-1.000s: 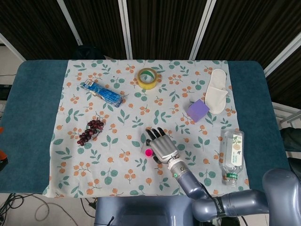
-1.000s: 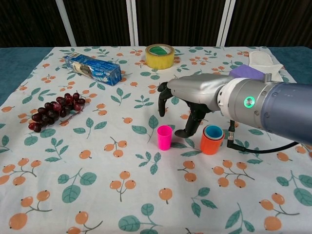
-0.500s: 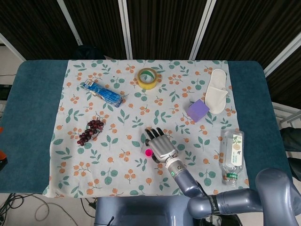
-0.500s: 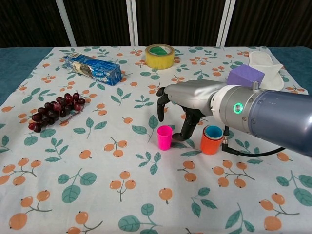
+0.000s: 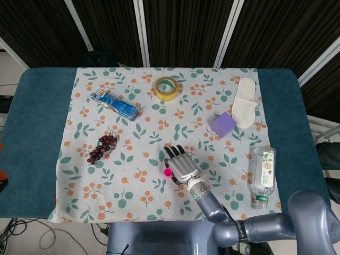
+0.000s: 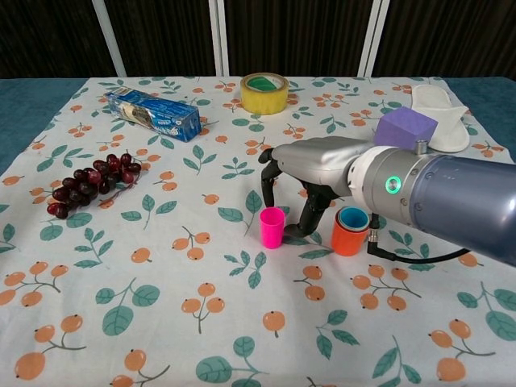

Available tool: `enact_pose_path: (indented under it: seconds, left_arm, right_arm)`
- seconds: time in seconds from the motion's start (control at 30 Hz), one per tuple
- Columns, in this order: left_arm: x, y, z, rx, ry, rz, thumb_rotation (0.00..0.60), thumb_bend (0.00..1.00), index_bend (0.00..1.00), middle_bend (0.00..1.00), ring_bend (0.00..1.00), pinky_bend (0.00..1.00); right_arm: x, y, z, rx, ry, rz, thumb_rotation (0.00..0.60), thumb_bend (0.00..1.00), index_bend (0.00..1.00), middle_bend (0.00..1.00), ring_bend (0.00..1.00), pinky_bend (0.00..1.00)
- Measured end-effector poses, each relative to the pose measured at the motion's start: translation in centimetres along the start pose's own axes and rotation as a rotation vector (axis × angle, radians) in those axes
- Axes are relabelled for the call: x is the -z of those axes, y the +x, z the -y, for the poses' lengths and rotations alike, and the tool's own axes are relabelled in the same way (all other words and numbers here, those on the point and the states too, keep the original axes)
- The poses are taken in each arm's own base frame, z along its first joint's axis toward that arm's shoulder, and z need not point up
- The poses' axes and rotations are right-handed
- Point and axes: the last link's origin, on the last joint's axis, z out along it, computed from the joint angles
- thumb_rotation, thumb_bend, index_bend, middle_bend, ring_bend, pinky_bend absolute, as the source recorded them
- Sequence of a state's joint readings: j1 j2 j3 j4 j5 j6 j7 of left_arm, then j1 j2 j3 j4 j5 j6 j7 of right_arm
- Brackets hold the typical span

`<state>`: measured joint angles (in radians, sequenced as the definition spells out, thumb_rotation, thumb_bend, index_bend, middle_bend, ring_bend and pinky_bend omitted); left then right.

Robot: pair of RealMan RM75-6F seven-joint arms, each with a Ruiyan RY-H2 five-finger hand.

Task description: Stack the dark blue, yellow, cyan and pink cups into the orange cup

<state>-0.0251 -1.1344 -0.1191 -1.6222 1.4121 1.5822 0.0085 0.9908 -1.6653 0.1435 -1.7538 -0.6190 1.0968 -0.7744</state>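
Observation:
A pink cup [image 6: 272, 226] stands upright on the floral cloth; in the head view the pink cup [image 5: 168, 172] peeks out at the hand's left edge. To its right stands the orange cup [image 6: 350, 234] with a cyan cup [image 6: 352, 217] nested inside; dark blue and yellow cups are hidden. My right hand [image 6: 310, 173] hovers over and just behind the pink cup, fingers spread and curved downward, holding nothing. From above, the right hand [image 5: 180, 163] covers the orange stack. My left hand is not visible.
Purple grapes [image 6: 89, 181] lie at the left, a blue snack pack [image 6: 152, 114] behind them. A yellow tape roll [image 6: 264, 93], a purple block [image 6: 406, 126] and a white slipper [image 6: 439, 115] sit at the back. A plastic bottle [image 5: 262, 176] lies at the right.
My right hand has shifted slightly nearer and lower toward the pink cup. The cups have not moved.

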Motion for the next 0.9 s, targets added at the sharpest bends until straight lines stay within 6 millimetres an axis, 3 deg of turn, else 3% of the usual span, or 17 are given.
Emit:
enact_pose_path:
  seconds: [0.3,0.67,0.9]
  left_arm:
    - [-0.01,-0.02,-0.04,-0.003,-0.001,0.001,0.600,0.80,0.16,0.02,0.00,0.00]
    - [-0.01,-0.03,-0.06,-0.003,0.000,0.001,0.600,0.80,0.16,0.02,0.00,0.00]
    - [-0.02,-0.01,-0.06,-0.001,0.001,0.000,0.600,0.80,0.16,0.02,0.00,0.00]
  right_arm:
    - [-0.17,-0.23,-0.07,-0.005,-0.002,-0.002,0.600,0.40,0.43,0.00,0.00,0.07]
    - [-0.20,-0.37,-0.02,-0.007,-0.002,-0.001,0.600,0.40,0.47,0.00,0.00,0.37]
    - [-0.14,-0.32,0.21,-0.010,0.003,-0.002,0.600,0.40,0.50,0.00,0.01,0.50]
